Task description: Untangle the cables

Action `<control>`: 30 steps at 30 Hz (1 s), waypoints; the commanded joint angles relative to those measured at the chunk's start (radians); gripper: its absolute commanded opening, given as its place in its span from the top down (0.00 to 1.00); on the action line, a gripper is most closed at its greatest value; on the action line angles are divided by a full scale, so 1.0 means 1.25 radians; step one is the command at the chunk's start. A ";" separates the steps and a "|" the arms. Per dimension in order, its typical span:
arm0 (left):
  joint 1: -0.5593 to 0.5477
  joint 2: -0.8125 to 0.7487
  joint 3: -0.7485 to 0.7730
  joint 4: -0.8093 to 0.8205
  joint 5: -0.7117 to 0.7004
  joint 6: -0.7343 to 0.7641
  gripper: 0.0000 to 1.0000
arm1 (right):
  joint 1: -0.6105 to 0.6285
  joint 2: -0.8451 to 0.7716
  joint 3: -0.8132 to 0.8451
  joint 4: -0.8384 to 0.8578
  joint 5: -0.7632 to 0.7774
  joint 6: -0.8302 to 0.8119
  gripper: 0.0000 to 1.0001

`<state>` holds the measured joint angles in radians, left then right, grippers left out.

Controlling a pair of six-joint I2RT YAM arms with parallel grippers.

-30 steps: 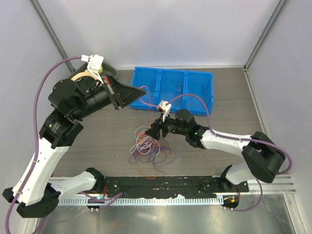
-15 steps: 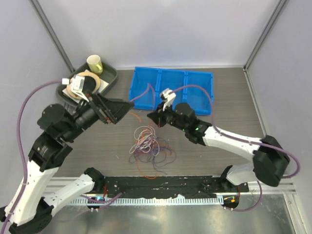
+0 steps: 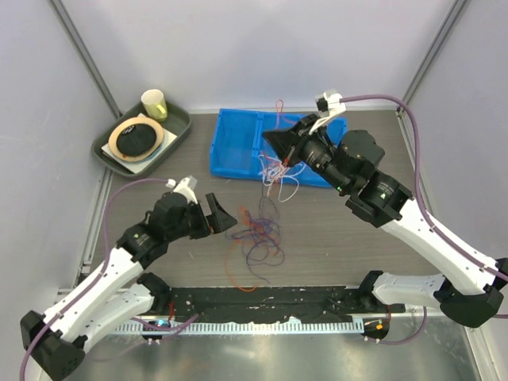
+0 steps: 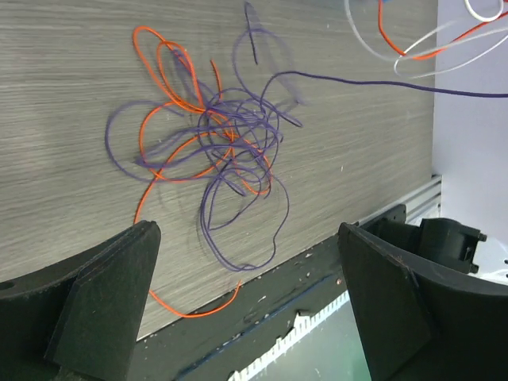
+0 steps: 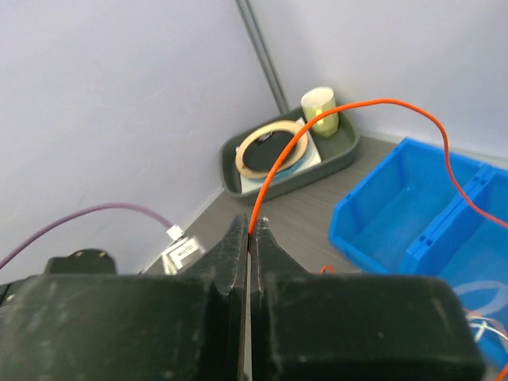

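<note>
A tangle of purple and orange cables [image 3: 258, 234] lies on the wooden table; the left wrist view shows the same cables [image 4: 214, 143] just ahead of my fingers. My left gripper [image 3: 226, 216] sits low at the tangle's left edge, open, and the left gripper [image 4: 250, 294] has nothing between its fingers. My right gripper [image 3: 267, 138] is raised over the blue bin [image 3: 238, 147]. The right gripper [image 5: 252, 230] is shut on an orange cable [image 5: 270, 175]. A bunch of white and orange cables [image 3: 278, 171] hangs below it, with a purple strand trailing down to the pile.
The blue bin [image 5: 413, 214] has three compartments and stands at the back centre. A dark tray [image 3: 139, 139] with a cup and a tape roll sits at the back left. A black rail [image 3: 262, 300] runs along the near edge. Walls close in on three sides.
The right gripper shut on cables and rose toward the bin, pulling white and orange strands out of the pile. The left arm came down from beside the bin toward the table and opened.
</note>
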<state>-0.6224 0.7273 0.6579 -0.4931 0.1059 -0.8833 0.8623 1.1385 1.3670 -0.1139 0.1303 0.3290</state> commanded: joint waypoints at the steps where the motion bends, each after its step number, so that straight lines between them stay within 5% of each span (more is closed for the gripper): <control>1: -0.003 0.038 0.011 0.220 0.088 0.011 0.00 | 0.001 0.029 0.033 -0.099 -0.067 0.066 0.99; 11: -0.014 0.088 -0.023 0.548 0.178 0.057 0.00 | 0.001 0.041 -0.044 -0.087 -0.060 0.185 0.99; 17: -0.031 0.178 -0.022 0.581 0.180 0.092 0.00 | 0.001 0.040 -0.070 -0.030 -0.093 0.239 0.99; 21: -0.040 0.251 -0.008 0.593 0.130 0.100 0.30 | 0.001 0.045 -0.066 0.001 -0.163 0.260 0.99; 26: -0.042 0.351 0.010 0.629 0.140 0.082 0.33 | 0.001 0.046 -0.060 0.014 -0.223 0.279 0.99; 28: -0.045 0.395 0.015 0.653 0.151 0.076 0.46 | 0.000 0.045 -0.057 0.008 -0.234 0.280 0.99; 30: -0.045 0.421 0.022 0.647 0.155 0.082 0.69 | 0.001 0.038 -0.046 -0.011 -0.225 0.272 0.99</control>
<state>-0.6704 1.2106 0.6380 0.2310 0.2844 -0.7887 0.8619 1.2022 1.2697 -0.1707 -0.1093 0.6540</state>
